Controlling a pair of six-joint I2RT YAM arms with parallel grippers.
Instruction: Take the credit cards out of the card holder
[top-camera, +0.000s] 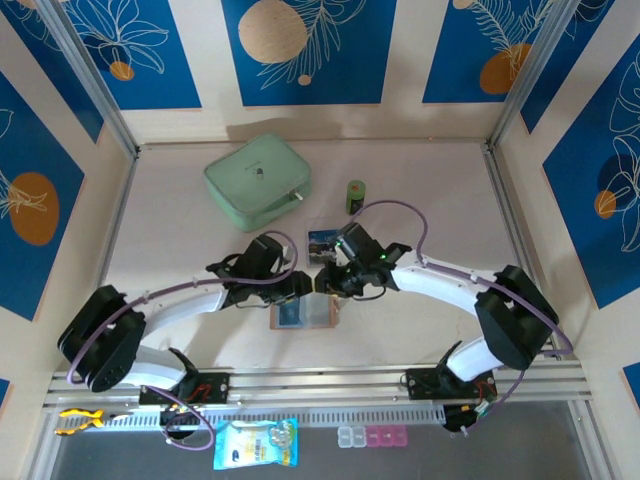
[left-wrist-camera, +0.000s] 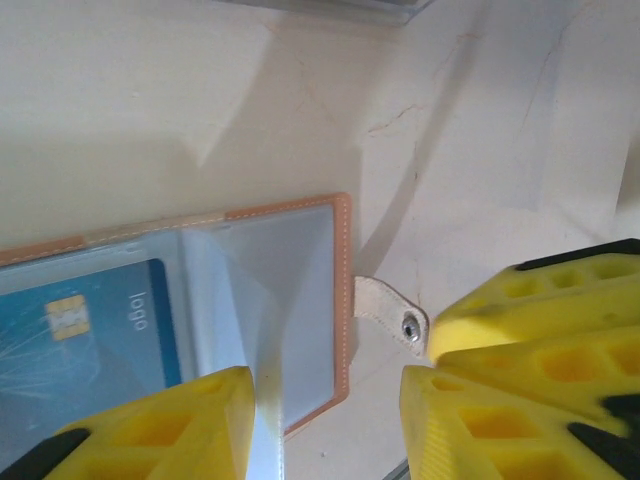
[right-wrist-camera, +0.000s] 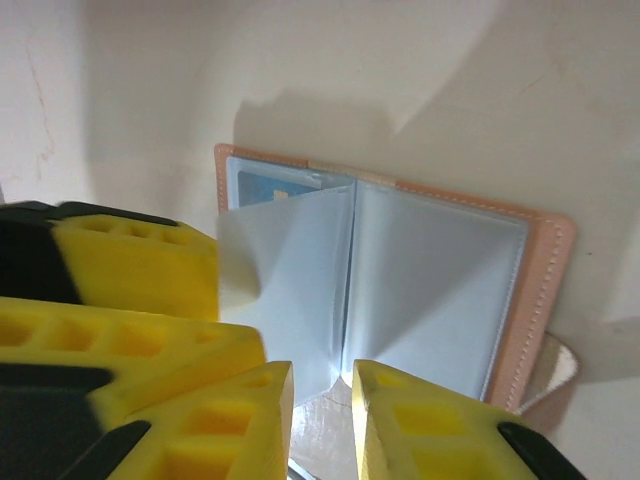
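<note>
Little weight, stiff, slick: likely wants a pinch on the free edge of the blue chip-marked credit card (left-wrist-camera: 90, 330), sliding it flat from its floppy grey pocket (left-wrist-camera: 215, 290). Sits in the open tan card holder (top-camera: 318, 316) on the table (top-camera: 420, 180), front centre. Reads left gripper (left-wrist-camera: 325, 400) released astride a pocket leaf (right-wrist-camera: 300, 290); can't tell whether right gripper (right-wrist-camera: 322, 385) grips.

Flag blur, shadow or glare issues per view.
Top external: sharp and evenly lit, soft shadows on the table, card holder small in frame. Left wrist: left gripper close to the lens and slightly soft, blue card print legible, broad shadows across the tabletop. Right wrist: right gripper slightly soft, clear pockets milky, no hard glare.
</note>
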